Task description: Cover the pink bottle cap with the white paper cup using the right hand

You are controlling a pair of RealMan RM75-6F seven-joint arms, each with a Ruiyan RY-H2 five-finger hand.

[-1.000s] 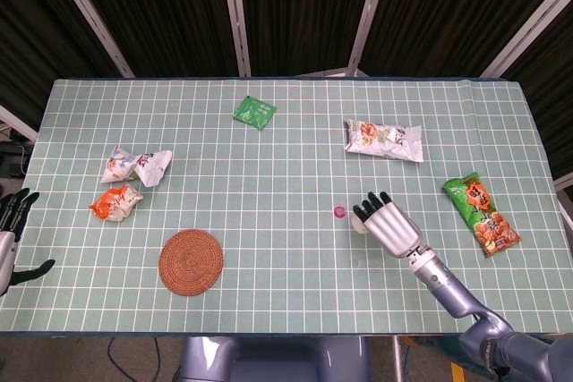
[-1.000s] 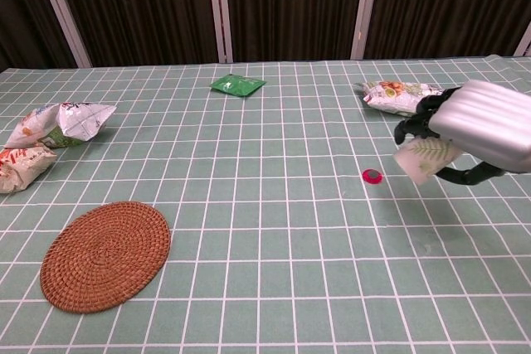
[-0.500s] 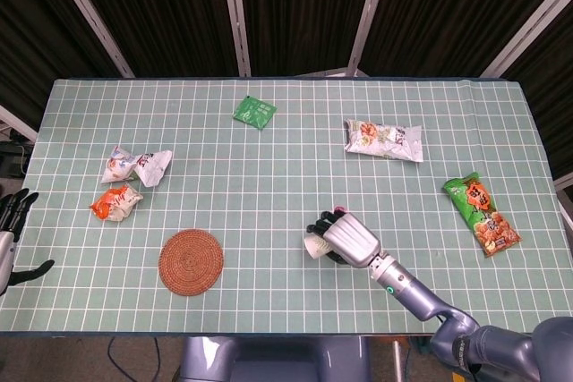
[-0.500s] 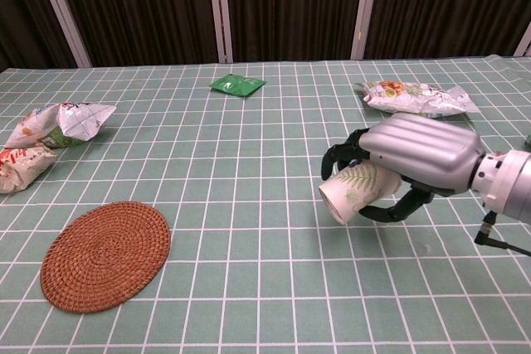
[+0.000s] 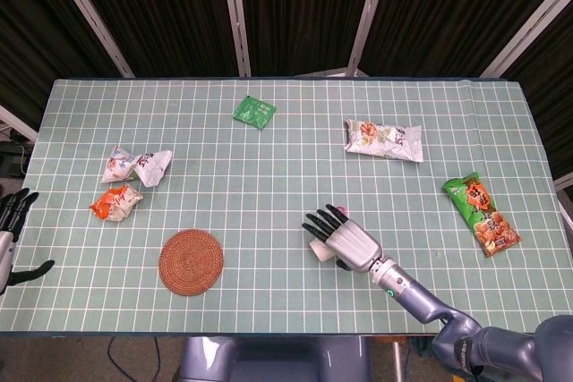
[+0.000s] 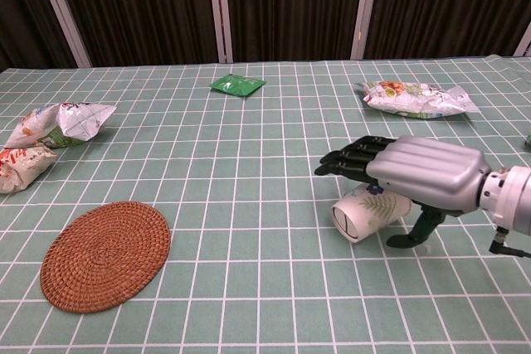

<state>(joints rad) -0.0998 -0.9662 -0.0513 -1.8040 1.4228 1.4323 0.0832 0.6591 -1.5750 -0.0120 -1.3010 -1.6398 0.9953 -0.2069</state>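
chest view: right hand spread flat over a cup lying on its side

chest view shows the right hand (image 6: 415,173) with its fingers (image 6: 353,159) stretched out flat and apart, holding nothing, palm down. just under the fingers lies the white paper cup (image 6: 365,211), tipped on its side on the table (image 6: 249,288) with its round end turned toward the camera and a green leaf print on its wall. whether the fingers touch the cup cannot be told from here; the thumb hangs down beside the cup, on the wrist side.

in the head view the same right hand (image 5: 345,241) reaches in from the near right corner, and the cup (image 5: 320,249) peeks out from beneath it on the side toward the woven mat. the pink bottle cap (image 5: 343,211) is only a small pink spot beside the base of the fingers, on the hand's far side; it is not covered by the cup. the chest view does not show it.

well off to the hand's far side sits a white snack bag (image 5: 383,140), and out past the wrist lies a green snack bag (image 5: 481,213). a round woven mat (image 6: 105,255) lies well apart across the table, with crumpled wrappers (image 6: 62,120) beyond it and a small green packet (image 6: 237,84) far back.

the left hand (image 5: 11,230) hangs at the table's edge with its fingers apart, holding nothing.
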